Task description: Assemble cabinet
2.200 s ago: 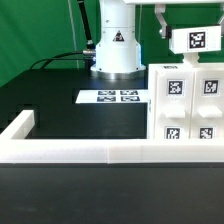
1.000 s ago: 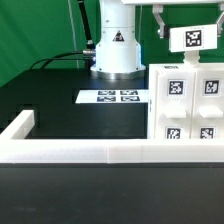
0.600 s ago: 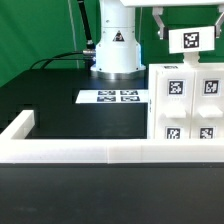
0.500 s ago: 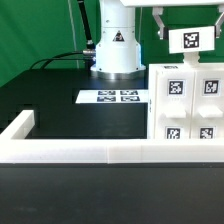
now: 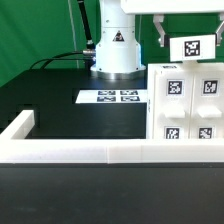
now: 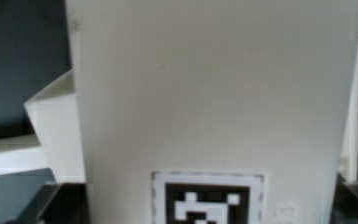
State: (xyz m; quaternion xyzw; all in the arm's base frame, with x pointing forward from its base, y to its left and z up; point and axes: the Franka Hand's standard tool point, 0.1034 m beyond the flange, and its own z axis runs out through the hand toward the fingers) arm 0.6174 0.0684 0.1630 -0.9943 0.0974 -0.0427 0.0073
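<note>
The cabinet body (image 5: 186,105) is a white boxy part with several square tags and stands at the exterior view's right, against the rail. My gripper (image 5: 190,33) hangs just above its top and is shut on a white panel (image 5: 191,47) with one tag, held slightly tilted and close over the body. In the wrist view the white panel (image 6: 202,100) fills most of the picture, with its tag (image 6: 215,200) near the edge. The fingertips show at the bottom corners there.
A long low white L-shaped rail (image 5: 80,151) runs across the front and turns back at the exterior view's left. The marker board (image 5: 112,97) lies flat in front of the robot base (image 5: 115,50). A green wall stands behind.
The gripper and the held panel have moved down a little toward the cabinet body's top, and the panel now sits slightly tilted. Nothing else moved.
</note>
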